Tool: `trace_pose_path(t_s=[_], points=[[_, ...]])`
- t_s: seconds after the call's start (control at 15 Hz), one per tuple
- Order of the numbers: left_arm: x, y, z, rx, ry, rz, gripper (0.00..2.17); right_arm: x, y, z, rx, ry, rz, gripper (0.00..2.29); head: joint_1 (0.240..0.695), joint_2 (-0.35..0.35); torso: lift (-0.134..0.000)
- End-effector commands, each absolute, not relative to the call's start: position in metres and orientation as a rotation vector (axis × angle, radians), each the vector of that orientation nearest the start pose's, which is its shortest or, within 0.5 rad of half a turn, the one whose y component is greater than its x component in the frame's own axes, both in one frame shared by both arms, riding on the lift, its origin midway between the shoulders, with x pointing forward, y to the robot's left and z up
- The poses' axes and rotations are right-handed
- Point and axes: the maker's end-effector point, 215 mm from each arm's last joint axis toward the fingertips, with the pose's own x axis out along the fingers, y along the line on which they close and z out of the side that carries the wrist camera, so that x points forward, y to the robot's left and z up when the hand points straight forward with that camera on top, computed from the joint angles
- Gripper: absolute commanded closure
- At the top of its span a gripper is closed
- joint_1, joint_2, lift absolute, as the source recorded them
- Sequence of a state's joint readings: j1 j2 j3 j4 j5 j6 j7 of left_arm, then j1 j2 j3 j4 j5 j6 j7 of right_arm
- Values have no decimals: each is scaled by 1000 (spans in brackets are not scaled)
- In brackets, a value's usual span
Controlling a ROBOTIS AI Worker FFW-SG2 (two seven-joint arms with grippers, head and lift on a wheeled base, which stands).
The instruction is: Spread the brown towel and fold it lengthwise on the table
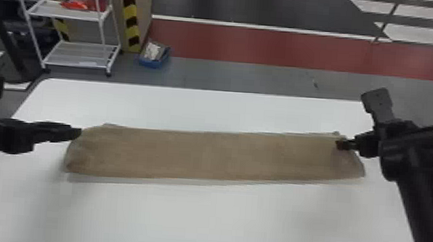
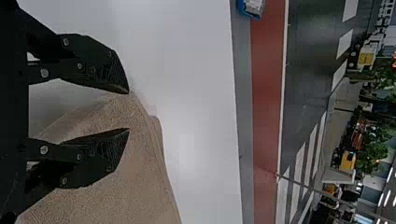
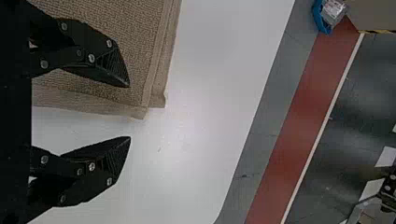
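The white table (image 1: 220,213) has a smooth top and a straight far edge, with a rounded corner at the far left; beyond it is a grey floor (image 1: 230,74), then a red band (image 1: 286,49), then a thin white line (image 1: 269,28) and a dark floor (image 1: 253,5). At the far left stands a white rack (image 1: 80,54), with a red item (image 1: 85,4) on its upper shelf; near the rack are yellow and black stripes (image 1: 129,9), and a blue box (image 1: 154,60) sits on the floor, with pale things in it; in the left wrist view, green plants (image 2: 373,149) are visible farther in the room.

The brown towel (image 1: 217,155) lies on the table as a long, narrow strip, from left to right; its surface is mostly flat, and its right part lies a little farther away than its left part. In the right wrist view its weave is coarse, and at one corner two borders lie not quite one on the other.

The left gripper (image 1: 75,133) is at the left end of the towel; its fingers are apart and grip nothing. The right gripper (image 1: 345,144) is over the right end; its fingers are apart also, one above the cloth and one beside it; I cannot tell whether either gripper touches the towel.
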State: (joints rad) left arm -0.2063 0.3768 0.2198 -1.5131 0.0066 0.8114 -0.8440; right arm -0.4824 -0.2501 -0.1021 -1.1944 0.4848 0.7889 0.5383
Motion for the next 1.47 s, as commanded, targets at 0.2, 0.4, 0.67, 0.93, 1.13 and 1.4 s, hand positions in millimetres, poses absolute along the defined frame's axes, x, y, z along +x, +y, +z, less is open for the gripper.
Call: trace_pose_path(t_s=[0.2, 0.4, 0.67, 0.93, 1.13, 1.4], points=[[555, 388, -405, -65, 633, -410, 33, 618, -442, -439, -288, 816, 8, 83, 695, -57, -124], [535, 397, -414, -83, 660, -423, 100, 617, -438, -435, -273, 805, 24, 103, 695, -52, -124], [487, 385, -425, -124, 696, -447, 164, 624, -417, -417, -274, 765, 60, 117, 695, -37, -124], [451, 360, -449, -176, 749, -461, 208, 629, -399, -412, -285, 750, 87, 117, 695, -36, -124], [457, 357, -462, -188, 734, -405, 299, 623, -392, -416, -280, 752, 104, 130, 695, -34, -124], [469, 359, -463, -157, 698, -359, 329, 617, -383, -420, -280, 761, 124, 134, 695, -28, -124]])
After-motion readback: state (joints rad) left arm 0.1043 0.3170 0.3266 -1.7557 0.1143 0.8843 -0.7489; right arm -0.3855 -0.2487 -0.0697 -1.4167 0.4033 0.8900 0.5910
